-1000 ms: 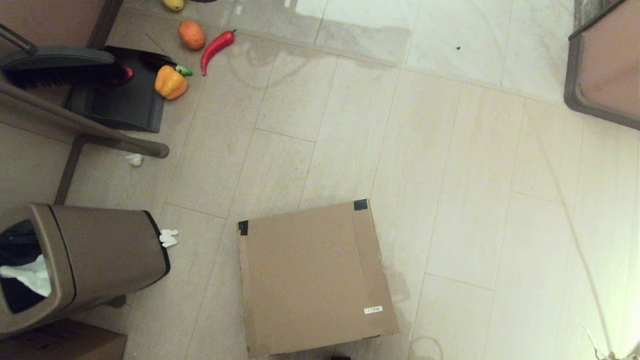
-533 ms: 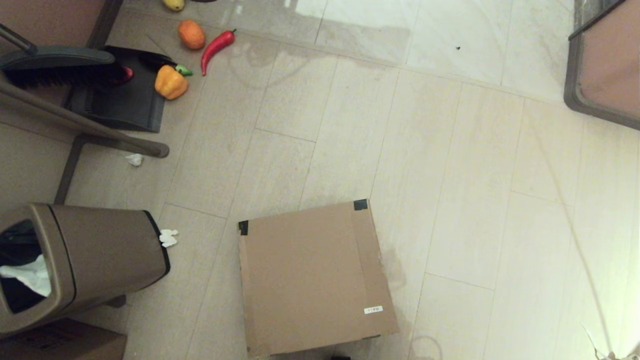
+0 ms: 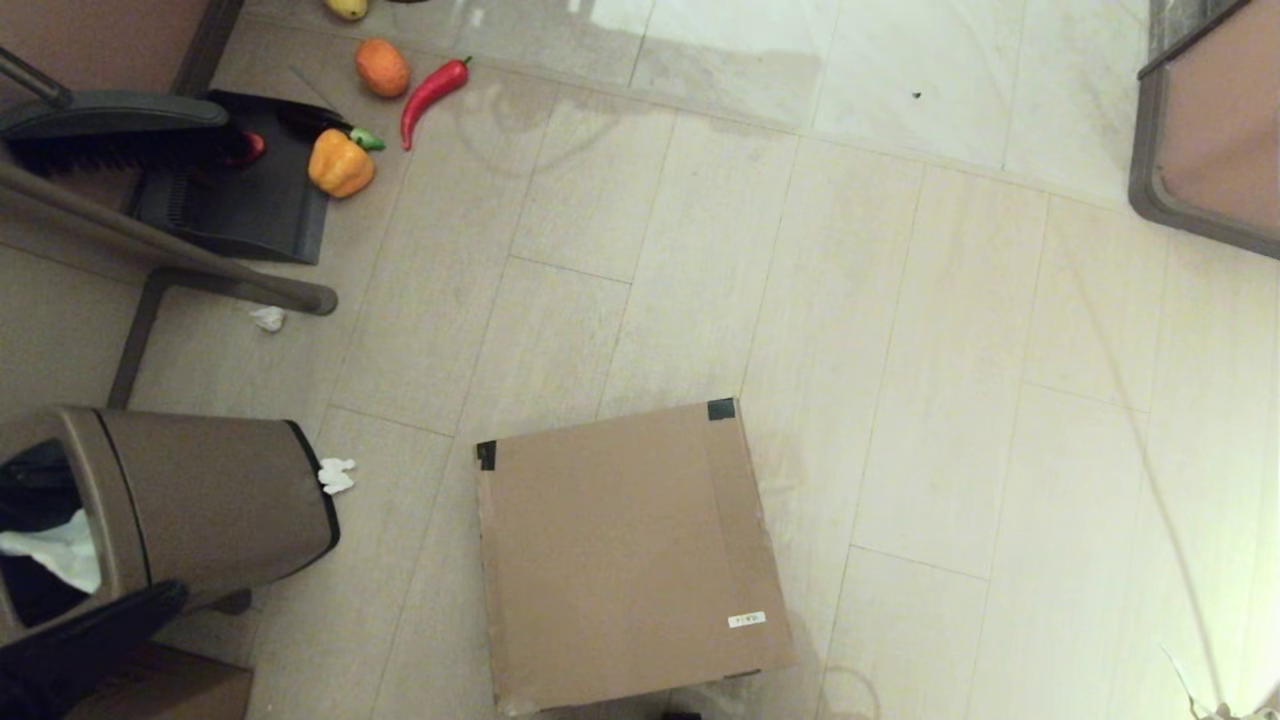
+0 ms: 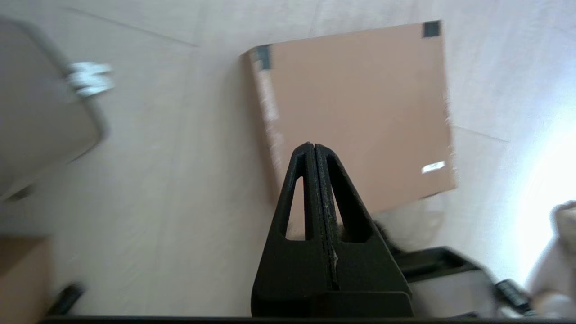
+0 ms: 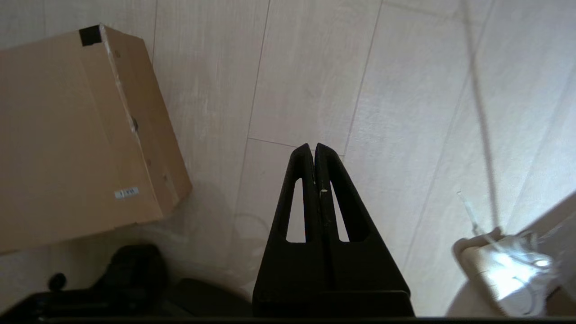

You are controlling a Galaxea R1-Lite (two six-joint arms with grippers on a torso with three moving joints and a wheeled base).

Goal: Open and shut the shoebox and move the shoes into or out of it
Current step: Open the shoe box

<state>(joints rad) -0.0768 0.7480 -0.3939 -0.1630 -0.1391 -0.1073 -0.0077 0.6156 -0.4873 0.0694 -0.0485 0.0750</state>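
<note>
Closed shoebox [image 3: 625, 555] flat on the floor right of the trash bin [image 3: 170, 520], taped corners farthest away, left gripper [image 4: 313, 148] pinched empty off its left side, right gripper [image 5: 313, 148] pinched empty, off its right side.

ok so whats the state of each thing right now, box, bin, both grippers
shoebox: lid shut flat, resting on the floor, nothing touching it
trash bin: its opening shows a dark liner and white paper inside
left gripper: shut, empty, held above the floor near the shoebox
right gripper: shut, empty, held over bare floor beside the shoebox
</note>
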